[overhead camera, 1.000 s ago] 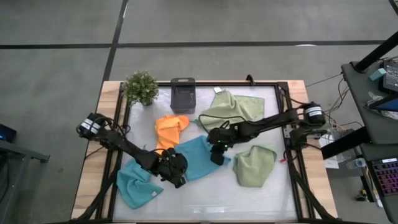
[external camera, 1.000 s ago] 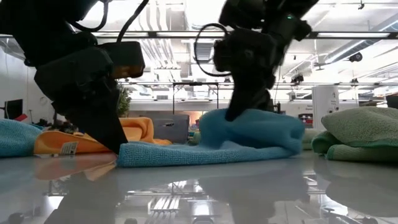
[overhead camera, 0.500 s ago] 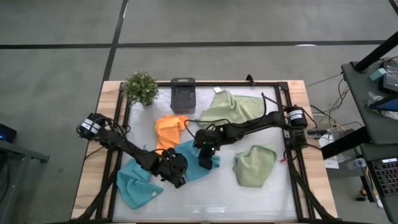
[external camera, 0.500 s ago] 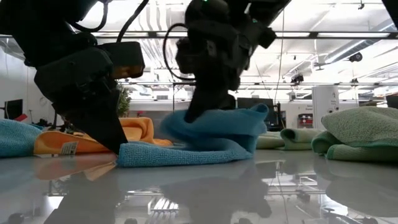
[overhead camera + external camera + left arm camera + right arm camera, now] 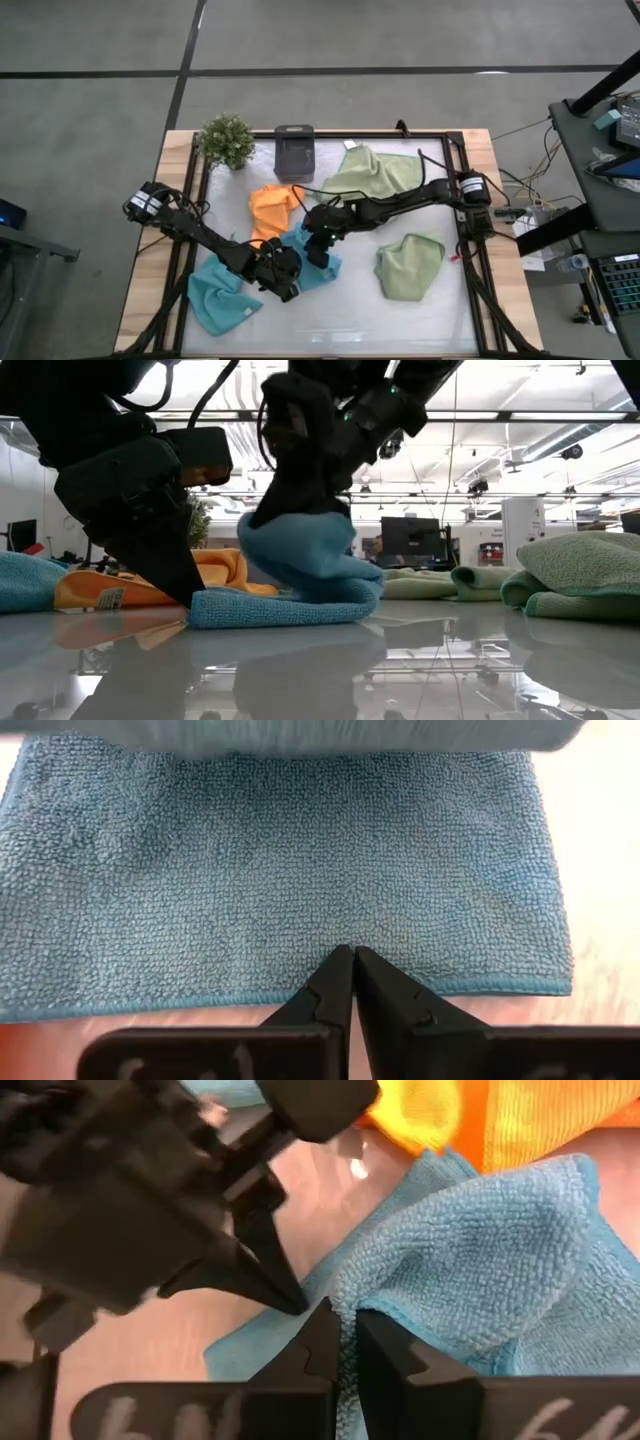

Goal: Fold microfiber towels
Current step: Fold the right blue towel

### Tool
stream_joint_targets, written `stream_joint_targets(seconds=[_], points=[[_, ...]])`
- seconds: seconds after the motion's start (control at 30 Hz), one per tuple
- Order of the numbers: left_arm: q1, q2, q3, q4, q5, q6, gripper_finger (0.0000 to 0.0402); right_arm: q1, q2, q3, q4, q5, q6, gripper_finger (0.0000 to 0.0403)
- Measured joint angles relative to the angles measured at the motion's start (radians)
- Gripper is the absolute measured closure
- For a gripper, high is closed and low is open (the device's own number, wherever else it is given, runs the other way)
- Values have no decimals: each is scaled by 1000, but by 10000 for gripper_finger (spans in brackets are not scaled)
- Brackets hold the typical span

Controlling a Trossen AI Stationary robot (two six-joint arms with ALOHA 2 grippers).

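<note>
On the tabletop (image 5: 330,320) my right tool (image 5: 318,245), pinching the blue towel's (image 5: 312,265) edge, carries it toward my left tool (image 5: 287,288), pressed together, pinning the near hem. I should lay corners flush. The orange towel (image 5: 274,207) touches the blue one and crowds the fold; green towels (image 5: 409,266) lie apart.
</note>
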Motion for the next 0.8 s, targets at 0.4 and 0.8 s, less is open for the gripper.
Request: stream_joint_targets(seconds=[0.4,0.8], points=[[0,-2,-1,6,0,0,398,4,106,-1,68,74,52,390],[0,-2,-2,14,-1,0,398,4,96,-1,81,74,-24,390]])
